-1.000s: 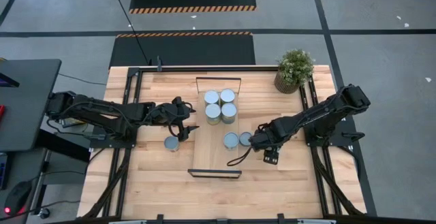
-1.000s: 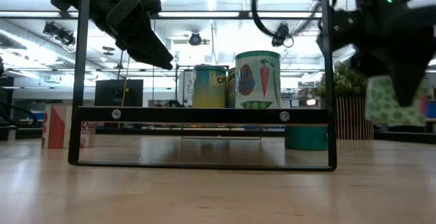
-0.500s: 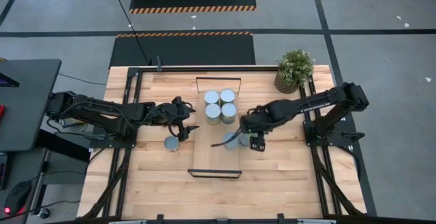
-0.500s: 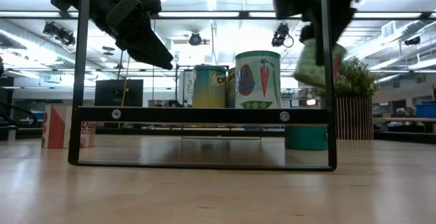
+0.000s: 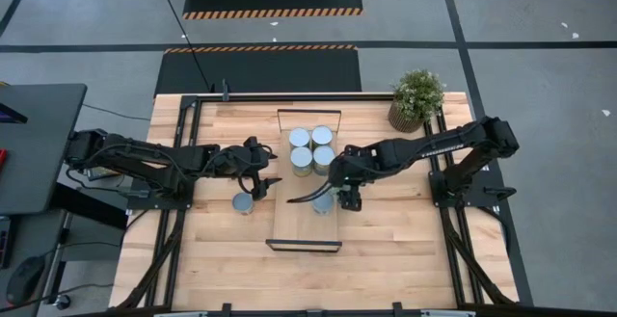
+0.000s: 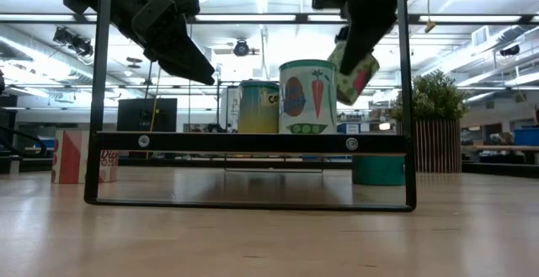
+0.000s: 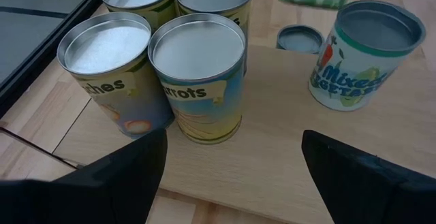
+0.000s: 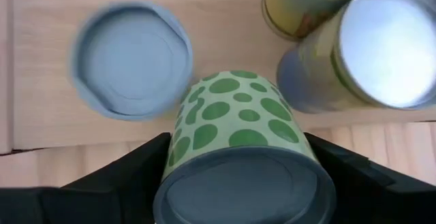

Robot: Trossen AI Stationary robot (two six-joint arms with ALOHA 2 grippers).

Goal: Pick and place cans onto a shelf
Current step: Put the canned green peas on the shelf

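**green-dotted can held over the shelf**

our right jaws (image 8: 238,183) are clamped around a can with green dots on pale green (image 8: 235,132), a smooth cylinder with a dull metal end, held tilted in the air above the light-wood shelf (image 5: 307,219). below it one can (image 7: 363,55) reads "mixed vegetables" and shows a carrot. four cans (image 5: 311,149) stand clustered on the shelf; one (image 7: 199,81) reads "carrots", another ends in "ches". our left jaws (image 5: 262,186) hang spread and empty above the table (image 5: 212,250), by a lone can (image 5: 242,202) there.
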